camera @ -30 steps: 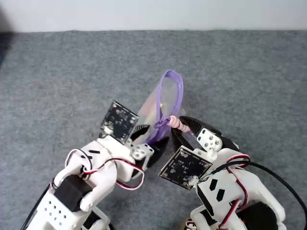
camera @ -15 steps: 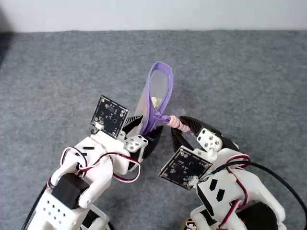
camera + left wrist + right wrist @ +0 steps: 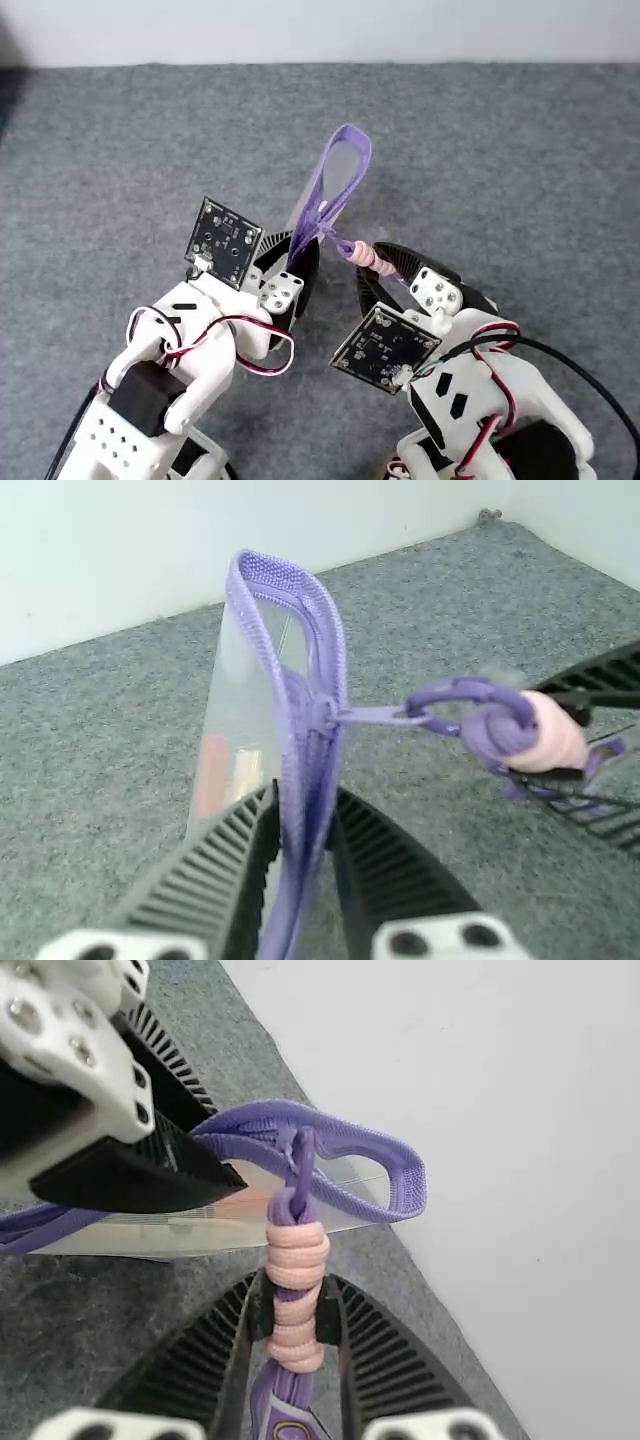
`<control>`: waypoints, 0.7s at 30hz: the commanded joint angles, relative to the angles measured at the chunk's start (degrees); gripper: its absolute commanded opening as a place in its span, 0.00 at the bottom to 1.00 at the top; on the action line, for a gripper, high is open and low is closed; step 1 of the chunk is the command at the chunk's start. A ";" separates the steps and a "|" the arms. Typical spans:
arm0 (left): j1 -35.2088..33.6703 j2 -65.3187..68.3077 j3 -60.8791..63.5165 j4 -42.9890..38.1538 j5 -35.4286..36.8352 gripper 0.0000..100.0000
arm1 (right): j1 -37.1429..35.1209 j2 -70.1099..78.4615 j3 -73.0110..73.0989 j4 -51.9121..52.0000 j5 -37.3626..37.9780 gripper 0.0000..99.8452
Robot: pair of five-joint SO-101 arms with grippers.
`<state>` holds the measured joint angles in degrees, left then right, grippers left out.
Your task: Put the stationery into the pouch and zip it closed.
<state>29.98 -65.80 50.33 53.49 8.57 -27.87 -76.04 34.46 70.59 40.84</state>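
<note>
A clear pouch [image 3: 335, 190] with a purple zipper band is held on edge above the grey mat, its far end gaping in a loop. My left gripper [image 3: 296, 262] is shut on the pouch's near zipper edge [image 3: 300, 810]; pink and pale stationery shows through the clear wall [image 3: 225, 770]. My right gripper [image 3: 378, 268] is shut on the pink corded zipper pull [image 3: 293, 1290], which runs taut to the purple slider [image 3: 325, 235] on the pouch [image 3: 310, 1160]. The pull [image 3: 530, 730] and the right fingers [image 3: 600, 675] show beside the pouch in the left wrist view.
Grey mat [image 3: 520, 160] spreads open on all sides of the pouch. A white wall [image 3: 320, 30] borders the far edge. The two arm bodies crowd the near side of the table.
The left gripper has shifted left and turned with the pouch's near end, and the pouch mouth has narrowed from a wide loop. The right gripper has kept still on the pull.
</note>
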 commanded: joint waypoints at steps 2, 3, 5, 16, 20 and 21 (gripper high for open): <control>-1.49 -0.97 -1.01 -0.35 0.18 0.01 | 0.22 0.57 -0.26 -1.71 -0.62 0.01; -2.20 -1.14 -1.01 0.35 0.18 0.01 | 0.92 0.57 -0.26 -1.80 -0.62 0.01; -3.60 -2.73 -0.84 1.49 0.18 0.01 | 3.38 0.66 -0.26 -1.89 -0.70 0.01; -4.66 -13.80 -0.40 12.48 0.18 0.01 | 13.41 0.66 10.81 -22.55 -0.62 0.01; -4.66 -15.56 -0.40 14.86 0.18 0.01 | 13.41 0.75 13.45 -27.91 -0.70 0.01; -4.66 -16.00 -0.40 15.38 0.18 0.01 | 13.41 0.75 13.89 -29.14 -0.70 0.01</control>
<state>26.55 -79.25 50.33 66.86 8.57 -18.02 -75.16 48.18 46.15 40.84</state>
